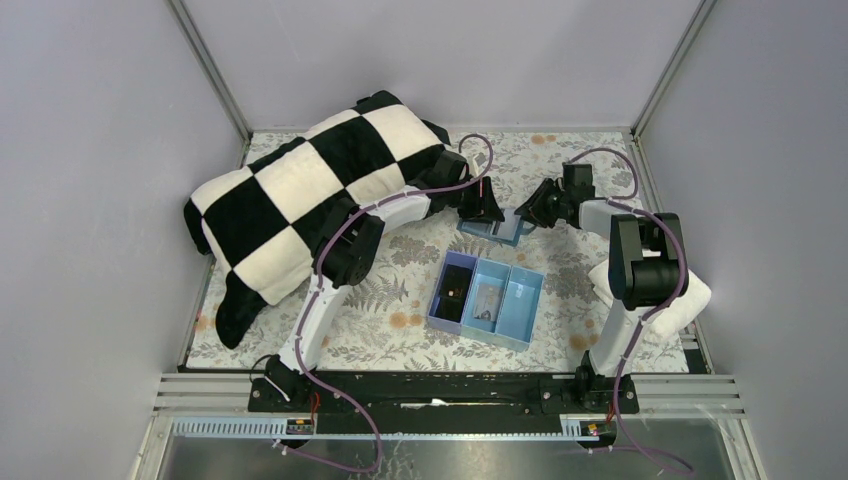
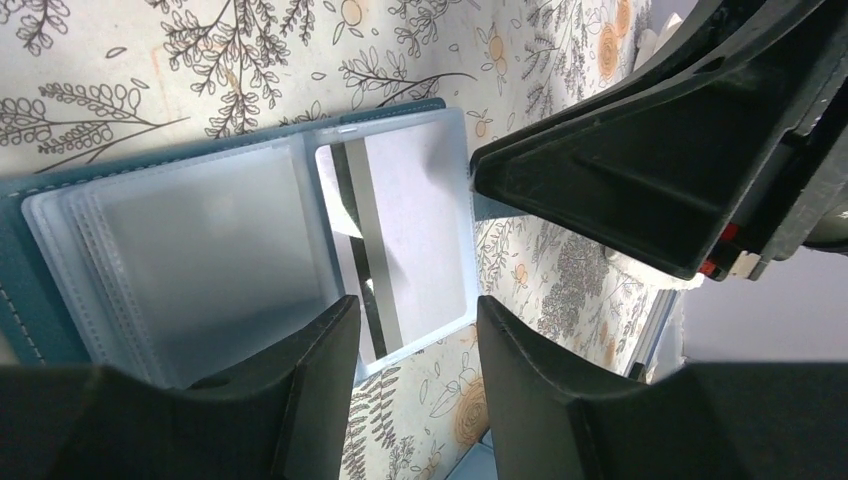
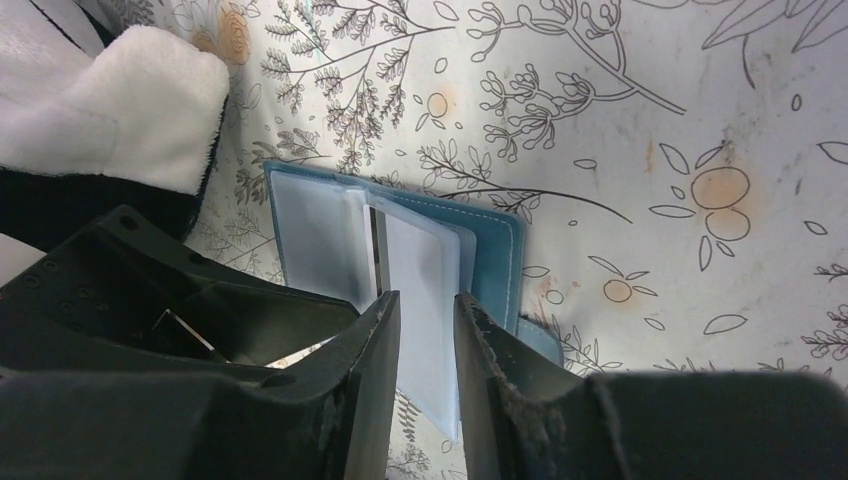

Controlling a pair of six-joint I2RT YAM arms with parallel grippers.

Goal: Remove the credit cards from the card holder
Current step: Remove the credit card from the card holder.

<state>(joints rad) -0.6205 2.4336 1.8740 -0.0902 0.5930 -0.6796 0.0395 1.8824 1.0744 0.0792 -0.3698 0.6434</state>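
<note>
The card holder [image 1: 497,230] is a blue-teal wallet lying open on the floral cloth between both grippers. Its clear plastic sleeves fan out over the blue cover [image 2: 18,270]. A pale grey credit card [image 2: 420,220] with a dark stripe sits in the top sleeve. My left gripper [image 2: 415,312] is open and empty, just off that sleeve's edge. My right gripper [image 3: 426,300] has its jaws a small gap apart over the same sleeve and card [image 3: 420,265], beside the blue cover [image 3: 495,250]. Its tip [image 2: 480,172] touches the sleeve's far edge.
A light-blue three-compartment tray [image 1: 520,300] with small items stands nearer the arm bases. A black-and-white checkered blanket [image 1: 300,195] fills the back left, under the left arm. A white cloth [image 1: 690,295] lies at the right, by the right arm.
</note>
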